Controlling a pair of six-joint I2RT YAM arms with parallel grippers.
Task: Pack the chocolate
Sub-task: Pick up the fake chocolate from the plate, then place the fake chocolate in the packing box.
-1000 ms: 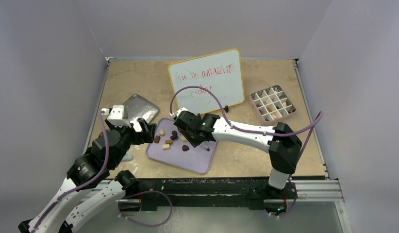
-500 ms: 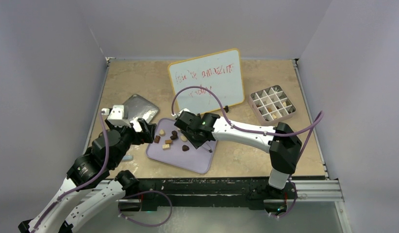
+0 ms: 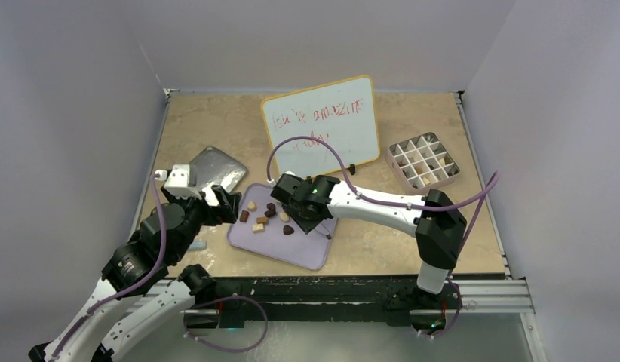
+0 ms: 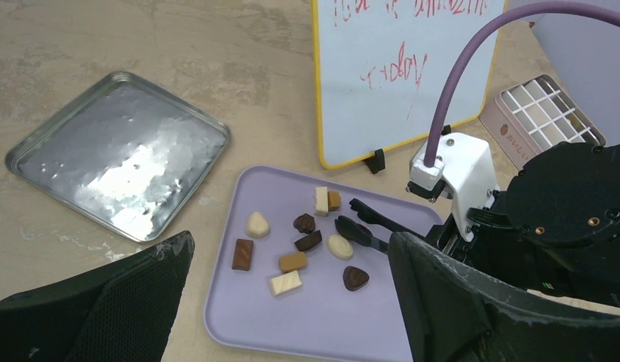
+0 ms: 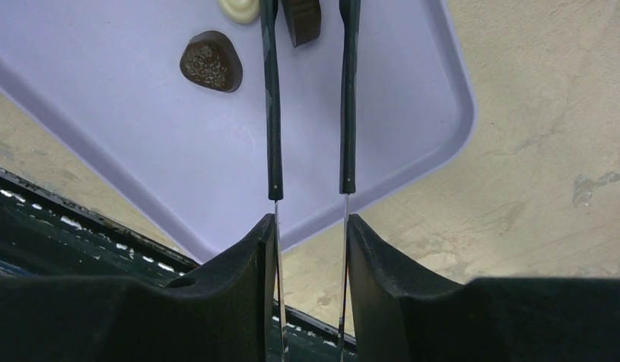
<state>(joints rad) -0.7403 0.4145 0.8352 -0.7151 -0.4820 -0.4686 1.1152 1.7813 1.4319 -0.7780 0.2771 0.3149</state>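
Observation:
Several chocolate pieces (image 3: pixel 265 215), dark, tan and cream, lie on the lavender tray (image 3: pixel 292 249). In the left wrist view they show as a cluster (image 4: pixel 293 261) on the tray (image 4: pixel 329 324). My right gripper (image 3: pixel 305 207) is shut on black tongs (image 5: pixel 273 113), seen between its fingers (image 5: pixel 311 226). The tong tips straddle a dark piece (image 5: pixel 302 16), with a dark heart (image 5: pixel 210 62) to their left. The tongs also show in the left wrist view (image 4: pixel 367 226). My left gripper (image 3: pixel 230 205) is open and empty at the tray's left edge (image 4: pixel 288 249).
A pale pink gridded box (image 3: pixel 422 161) holding a few pieces stands at the back right. A whiteboard (image 3: pixel 322 121) with red writing stands behind the tray. A silver metal tray (image 3: pixel 216 170) lies at the left, also in the left wrist view (image 4: pixel 118 151).
My right gripper with the tongs has shifted slightly right over the tray. My left arm has barely moved.

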